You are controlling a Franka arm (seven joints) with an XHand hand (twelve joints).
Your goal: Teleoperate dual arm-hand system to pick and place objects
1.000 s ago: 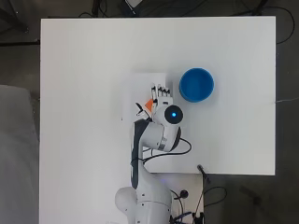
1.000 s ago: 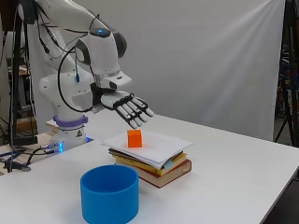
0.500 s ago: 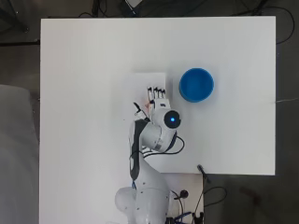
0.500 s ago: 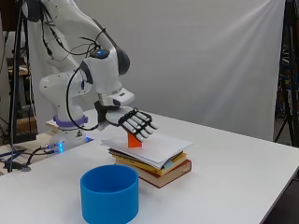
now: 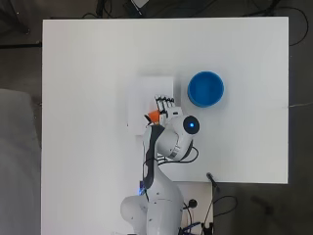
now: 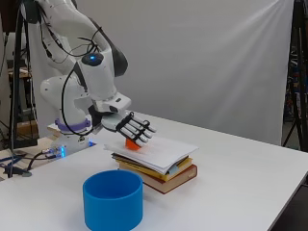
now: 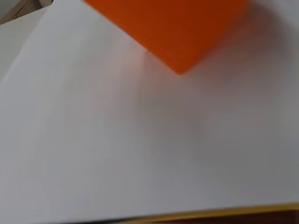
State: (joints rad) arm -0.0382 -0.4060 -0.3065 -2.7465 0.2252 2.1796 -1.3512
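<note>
A small orange block (image 5: 153,116) (image 6: 132,144) (image 7: 173,28) rests on white paper (image 5: 149,95) (image 6: 163,150) (image 7: 140,154) that tops a stack of books (image 6: 166,173). My hand (image 5: 164,106) (image 6: 134,130) hovers just over the block, palm down, its fingers straight and spread, and leaves most of it in view from above. Nothing is held. Only an orange sliver peeks out under the hand in the side view. The wrist view shows the block very close, cut off by the frame's edge. A blue bowl (image 5: 206,88) (image 6: 112,198) stands on the table beside the books.
The white table (image 5: 88,58) (image 6: 250,192) carries only the book stack and the blue bowl. The arm's base (image 5: 151,210) and cables sit at the table's near edge. A dark stand (image 6: 294,72) rises behind the far right.
The hand has come down from well above the books to just over the orange block. The block has shifted a little toward the arm's base; the bowl has stayed put.
</note>
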